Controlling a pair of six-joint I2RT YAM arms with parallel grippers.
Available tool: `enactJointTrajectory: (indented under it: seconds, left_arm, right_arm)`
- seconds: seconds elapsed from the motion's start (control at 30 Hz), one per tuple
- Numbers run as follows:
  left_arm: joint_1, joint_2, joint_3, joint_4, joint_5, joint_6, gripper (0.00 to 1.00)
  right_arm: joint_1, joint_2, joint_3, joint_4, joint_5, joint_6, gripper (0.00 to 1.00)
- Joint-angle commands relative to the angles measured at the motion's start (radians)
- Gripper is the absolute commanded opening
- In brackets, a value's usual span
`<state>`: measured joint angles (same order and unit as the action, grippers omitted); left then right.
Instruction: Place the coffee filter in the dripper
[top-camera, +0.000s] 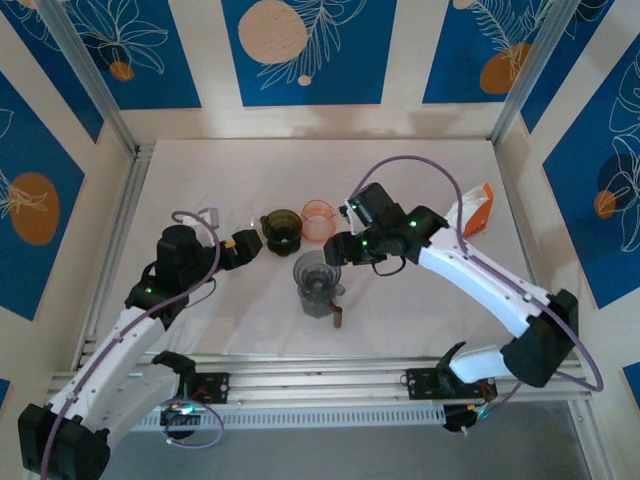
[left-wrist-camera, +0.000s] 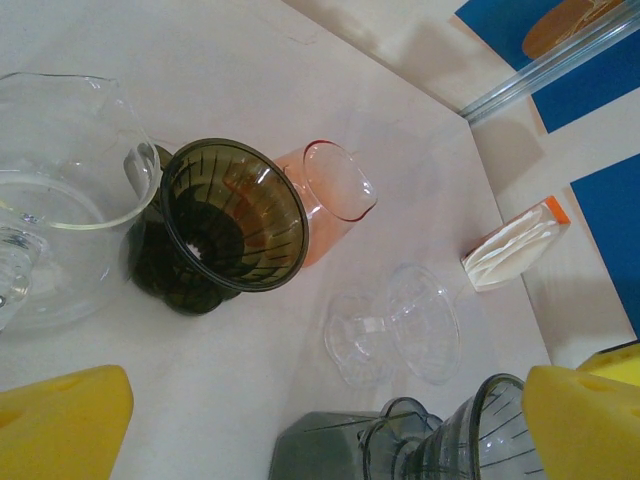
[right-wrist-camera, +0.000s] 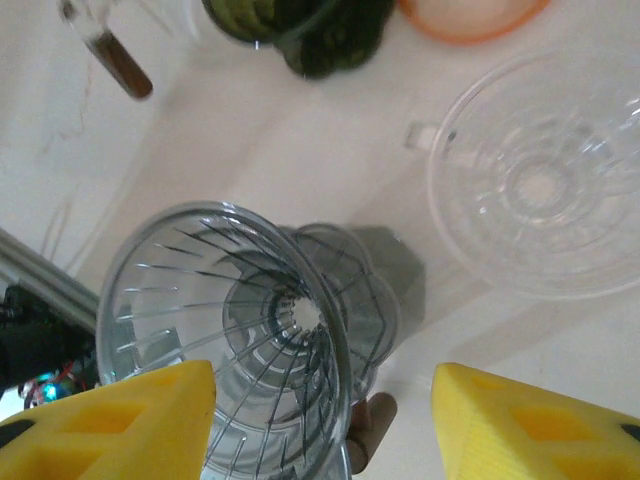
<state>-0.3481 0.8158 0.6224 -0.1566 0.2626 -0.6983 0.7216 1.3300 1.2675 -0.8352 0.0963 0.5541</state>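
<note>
Right gripper (right-wrist-camera: 322, 405) hung above grey dripper (right-wrist-camera: 225, 320), jaws apart. Left gripper (left-wrist-camera: 325, 425) spread wide near brown dripper (left-wrist-camera: 235, 215). Paper filters (left-wrist-camera: 505, 245) sat in orange box (top-camera: 480, 210), far right.

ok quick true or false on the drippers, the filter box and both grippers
1. The grey dripper already has a paper filter in it. False: it looks empty.
2. The filter box stands on the right side of the table. True.
3. The left gripper is shut on the dark dripper. False: it is open, holding nothing.
4. The right gripper is open, close to the grey dripper. True.
5. The orange dripper sits right beside the dark dripper. True.
</note>
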Motion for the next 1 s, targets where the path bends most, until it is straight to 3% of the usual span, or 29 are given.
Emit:
enactJointTrajectory:
  seconds: [0.0,0.1,0.2,0.3,0.4,0.5,0.63,0.97]
  left_arm:
    - [-0.005,0.002,0.002,0.024,0.013,0.001,1.00]
    - [-0.005,0.003,-0.005,0.038,0.014,-0.003,1.00]
    - [-0.005,0.001,-0.028,0.073,0.032,-0.011,1.00]
    - [-0.005,0.003,-0.056,0.102,0.046,-0.032,1.00]
    - [-0.005,0.011,-0.070,0.123,0.061,-0.040,1.00]
    - [-0.005,0.019,-0.071,0.126,0.072,-0.034,1.00]
    - [-0.005,0.025,-0.070,0.120,0.081,-0.021,1.00]
    - [-0.004,0.031,-0.081,0.120,0.074,-0.001,1.00]
  right_arm:
    - [-0.040,-0.089,-0.015,0.021,0.151,0.030,0.60]
    - [-0.148,-0.128,-0.029,0.040,0.214,0.046,0.60]
    - [-0.324,-0.140,-0.053,0.077,0.204,0.063,0.60]
    - [-0.501,-0.109,-0.081,0.123,0.185,0.089,0.60]
    - [-0.614,-0.039,-0.088,0.141,0.245,0.108,0.59]
    - [-0.692,0.037,-0.072,0.127,0.320,0.130,0.57]
    - [-0.797,0.104,-0.078,0.142,0.329,0.149,0.53]
    - [-0.879,0.244,-0.023,0.173,0.346,0.069,0.42]
